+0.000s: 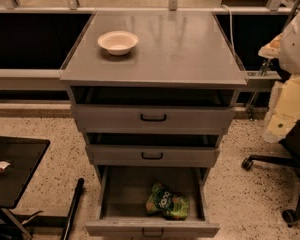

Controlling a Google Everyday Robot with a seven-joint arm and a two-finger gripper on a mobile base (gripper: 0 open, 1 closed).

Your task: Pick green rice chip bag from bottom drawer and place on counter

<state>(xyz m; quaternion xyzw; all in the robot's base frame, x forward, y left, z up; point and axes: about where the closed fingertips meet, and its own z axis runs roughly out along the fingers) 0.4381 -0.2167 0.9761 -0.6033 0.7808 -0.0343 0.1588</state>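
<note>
Green rice chip bag (167, 202) lies in the open bottom drawer (122, 191); end effector partly seen, its state open.

The gripper (286, 109), at the right edge, is partly cut off. The lower edge crops the bottom drawer (120, 227) front. Lettering on the green rice chip bag (166, 202) is illegible.

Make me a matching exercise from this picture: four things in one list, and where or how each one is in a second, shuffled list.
1. green rice chip bag
2. white bowl
3. bottom drawer
4. black side table

A. on the counter
B. pulled out farthest
C. at the picture's lower left
D. lying in the bottom drawer

Pairs: 1-D, 2-A, 3-B, 4-C. The gripper is partly in view.
</note>
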